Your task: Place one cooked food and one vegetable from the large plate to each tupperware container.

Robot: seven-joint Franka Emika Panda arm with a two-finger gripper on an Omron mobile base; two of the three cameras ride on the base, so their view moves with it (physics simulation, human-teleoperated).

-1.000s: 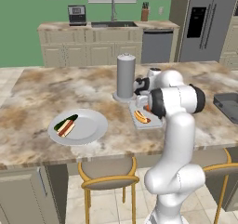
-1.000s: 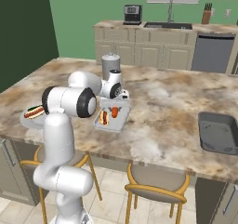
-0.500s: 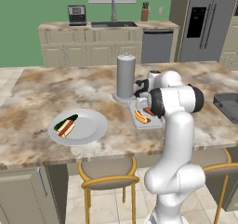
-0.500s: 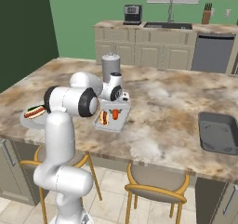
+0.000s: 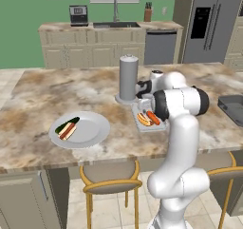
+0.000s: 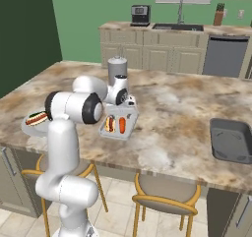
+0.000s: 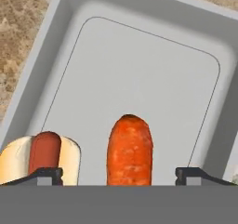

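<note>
Hand view looks straight down into the lighter tray [image 7: 139, 65], where the carrot [image 7: 129, 149] lies between the two finger tips of the claw [image 7: 120, 175], which stand wide apart with nothing between them gripped; the claw is open. A hot dog [image 7: 41, 158] lies just beside the carrot in the same tray, partly behind one finger tip [image 7: 45, 174].

In the left base view the lighter tray [image 5: 160, 126] sits on the marble worktop [image 5: 57, 90] just beside a grey cylinder [image 5: 128, 78], with the hot dog [image 5: 142, 119] and carrot [image 5: 153, 118] side by side in it. The large plate [image 5: 92, 130] rests well apart toward the worktop's near edge, carrying the second hot dog [image 5: 68, 130] and the dark green cucumber piece [image 5: 67, 124], touching each other. The darker tray [image 5: 232, 107] sits at the far right end of the worktop.

In the right base view the claw [image 6: 129, 103] hangs low over the lighter tray [image 6: 129, 131], and the darker tray [image 6: 232, 140] lies well apart from it.
</note>
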